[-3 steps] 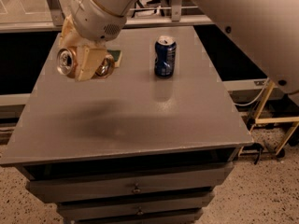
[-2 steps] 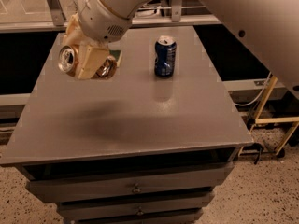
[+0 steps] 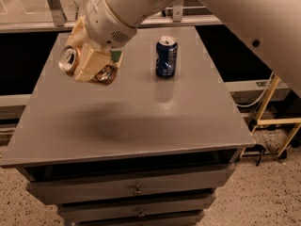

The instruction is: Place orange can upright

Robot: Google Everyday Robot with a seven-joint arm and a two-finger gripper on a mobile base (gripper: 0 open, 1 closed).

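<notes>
The orange can (image 3: 70,60) is held in my gripper (image 3: 89,66), tilted on its side with its silver top facing the camera at left. The cream-coloured fingers (image 3: 91,62) are shut around the can's body; part of its shiny side shows below them. The gripper hangs above the left part of the grey table (image 3: 141,121), clear of the surface, with a shadow beneath it.
A blue can (image 3: 166,56) stands upright on the table's far middle, to the right of my gripper. The table has drawers below its front edge. A yellow-framed cart (image 3: 275,121) stands on the floor at right.
My gripper with the orange can has turned slightly over the table's left side. The blue can has not moved.
</notes>
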